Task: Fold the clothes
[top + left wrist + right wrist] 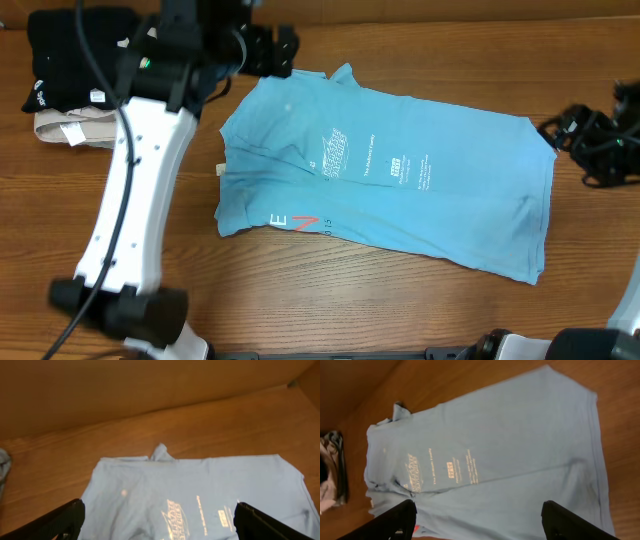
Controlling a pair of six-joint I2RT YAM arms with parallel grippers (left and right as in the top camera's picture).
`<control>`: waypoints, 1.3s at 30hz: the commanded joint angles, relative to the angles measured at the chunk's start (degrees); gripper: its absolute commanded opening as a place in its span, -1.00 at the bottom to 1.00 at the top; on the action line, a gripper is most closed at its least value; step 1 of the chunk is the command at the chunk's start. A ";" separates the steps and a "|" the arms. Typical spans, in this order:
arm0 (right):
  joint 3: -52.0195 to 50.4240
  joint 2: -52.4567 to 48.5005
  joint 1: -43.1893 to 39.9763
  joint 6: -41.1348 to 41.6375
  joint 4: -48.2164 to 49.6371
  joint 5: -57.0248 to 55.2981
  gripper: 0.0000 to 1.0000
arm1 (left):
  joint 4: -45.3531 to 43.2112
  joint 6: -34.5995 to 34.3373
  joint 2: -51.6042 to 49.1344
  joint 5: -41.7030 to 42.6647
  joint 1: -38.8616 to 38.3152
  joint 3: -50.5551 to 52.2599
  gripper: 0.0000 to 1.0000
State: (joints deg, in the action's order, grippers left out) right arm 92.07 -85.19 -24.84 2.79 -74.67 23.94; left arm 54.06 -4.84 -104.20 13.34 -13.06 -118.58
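The clothes, a light sky-blue T-shirt with white print and a red mark near its front left edge, lies flat across the middle of the table. Its left side is folded over, with a few creases. My left gripper hovers at the shirt's far left corner. In the left wrist view this gripper is open above the shirt with nothing between its fingers. My right gripper sits just off the shirt's right edge. In the right wrist view it is open over the shirt, holding nothing.
A black folded garment rests on a beige one at the far left corner, also seen as the garment pile in the right wrist view. The white left arm crosses the table's left side. A wooden wall rises behind the table.
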 commanded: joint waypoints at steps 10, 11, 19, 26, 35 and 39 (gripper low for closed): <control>4.11 0.17 5.88 1.46 -0.96 -4.98 0.72 | -0.68 4.70 -27.04 1.55 -1.27 -23.34 0.89; 3.96 0.17 5.88 1.46 -0.98 -5.11 0.72 | -1.60 5.42 -28.74 1.53 -1.60 -23.34 0.89; 2.19 0.17 5.88 1.46 -1.79 -6.25 0.72 | -9.70 11.69 -40.72 -2.73 -6.08 -23.34 0.86; 0.76 0.17 5.88 1.49 -2.84 -8.96 0.72 | -15.80 13.03 -47.34 -7.39 -9.05 -23.34 0.87; 0.55 0.17 5.88 1.29 -3.54 -13.25 0.72 | -18.91 12.98 -51.91 -8.02 -9.51 -23.32 0.76; 0.55 0.17 5.88 1.27 -3.50 -13.31 0.72 | -19.91 12.98 -53.02 -8.48 -9.49 -23.32 0.51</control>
State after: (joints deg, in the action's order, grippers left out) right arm 93.03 -85.25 -19.35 4.23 -78.28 11.66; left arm 34.70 7.53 -155.61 5.80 -22.74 -140.62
